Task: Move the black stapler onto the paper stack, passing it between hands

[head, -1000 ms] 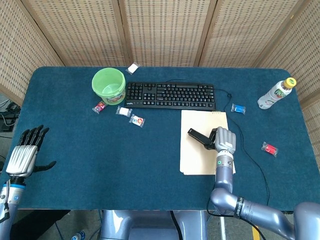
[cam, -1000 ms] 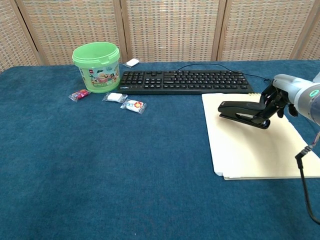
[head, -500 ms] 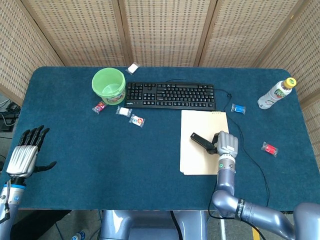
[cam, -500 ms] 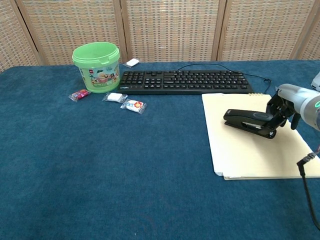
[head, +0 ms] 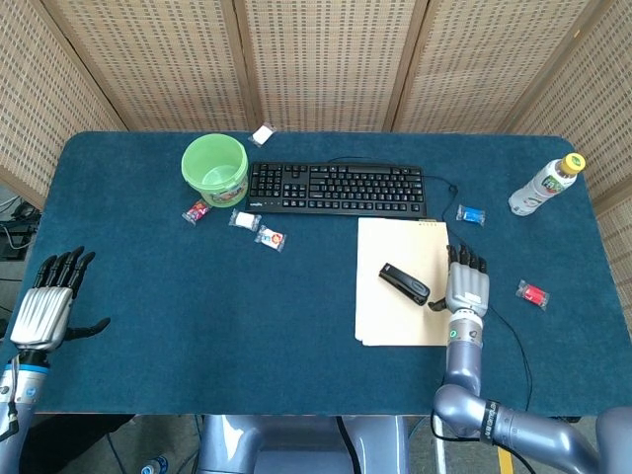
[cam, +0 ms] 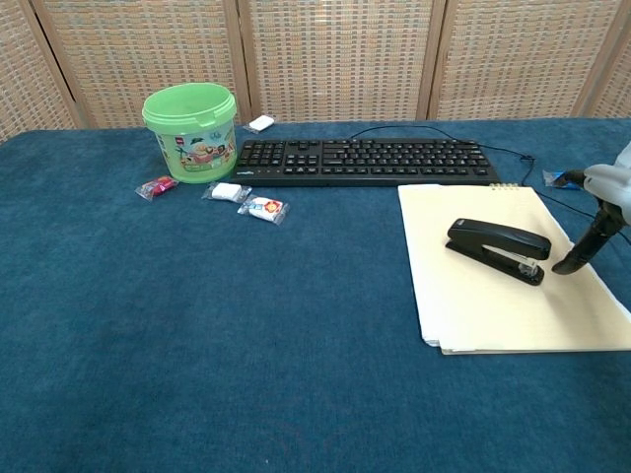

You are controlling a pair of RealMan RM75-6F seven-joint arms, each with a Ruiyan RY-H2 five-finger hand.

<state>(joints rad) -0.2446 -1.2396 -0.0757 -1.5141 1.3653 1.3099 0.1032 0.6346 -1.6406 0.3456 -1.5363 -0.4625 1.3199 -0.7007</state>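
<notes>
The right hand (head: 466, 287), fingers spread and holding nothing, sits just beside the black stapler (head: 405, 284) on the paper stack (head: 395, 321).

No legible text anywhere. Green bucket (cam: 189, 131) has a printed label with a small red logo, too small to read. Bottle (head: 541, 185) far right of the bucket has a label, unreadable. Keyboard (cam: 361, 161) key legends too small to make out
</notes>
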